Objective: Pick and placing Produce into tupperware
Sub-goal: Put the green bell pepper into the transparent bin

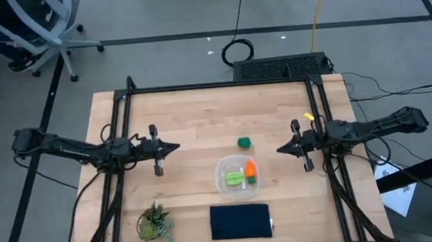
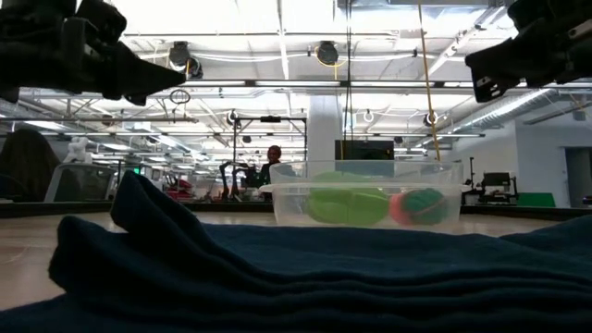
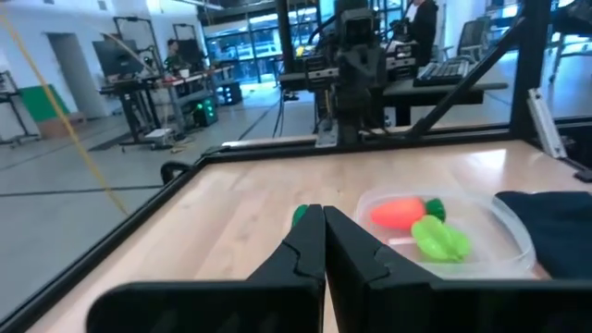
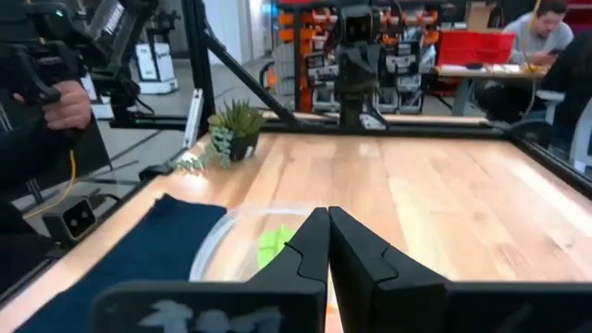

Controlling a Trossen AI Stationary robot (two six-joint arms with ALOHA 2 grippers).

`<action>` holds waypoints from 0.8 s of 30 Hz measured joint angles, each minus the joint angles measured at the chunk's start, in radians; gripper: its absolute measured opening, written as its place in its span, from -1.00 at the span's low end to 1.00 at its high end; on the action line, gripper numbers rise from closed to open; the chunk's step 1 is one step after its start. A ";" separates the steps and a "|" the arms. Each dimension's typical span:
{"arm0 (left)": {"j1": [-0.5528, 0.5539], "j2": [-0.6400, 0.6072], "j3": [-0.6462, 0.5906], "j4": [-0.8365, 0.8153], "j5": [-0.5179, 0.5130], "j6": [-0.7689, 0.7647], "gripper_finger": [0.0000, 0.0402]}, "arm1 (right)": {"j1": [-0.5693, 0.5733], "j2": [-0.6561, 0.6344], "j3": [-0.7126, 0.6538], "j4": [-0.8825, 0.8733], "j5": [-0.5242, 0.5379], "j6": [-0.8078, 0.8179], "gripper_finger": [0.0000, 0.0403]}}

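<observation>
A light wooden table (image 1: 193, 123) with a black metal frame along its edges, seen from above. 4 things rest directly on it: a clear tupperware (image 1: 225, 183) near the middle, a small dark green round piece (image 1: 244, 142) just beyond it, a folded dark navy cloth (image 1: 240, 221) at the near edge, and a spiky potted plant (image 1: 154, 221) left of the cloth

Where things sit on the table

The tupperware (image 1: 237, 176) sits near the table's (image 1: 192, 115) middle, with the carrot (image 1: 250, 168) and leafy piece (image 1: 234, 178) inside; the round piece (image 1: 244, 142) lies just behind it, the cloth (image 1: 240, 221) at the front edge, the plant (image 1: 153, 222) by the front left corner.
</observation>
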 joint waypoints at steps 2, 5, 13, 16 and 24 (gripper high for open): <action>-0.001 -0.008 -0.010 -0.001 -0.012 -0.001 -1.00 | -0.011 0.014 0.000 0.001 0.001 -0.001 -1.00; -0.001 -0.010 -0.024 -0.002 -0.018 -0.003 -1.00 | -0.037 0.034 0.000 0.009 0.003 0.007 -1.00; -0.001 -0.010 -0.030 -0.007 0.007 -0.035 -1.00 | -0.105 0.101 0.000 0.029 0.001 0.047 -1.00; -0.001 -0.010 -0.030 -0.008 0.008 -0.048 -1.00 | -0.143 0.133 0.000 0.062 -0.002 0.083 -1.00; -0.001 -0.010 -0.030 -0.008 0.008 -0.027 -1.00 | -0.287 0.233 0.074 0.030 -0.085 0.115 -1.00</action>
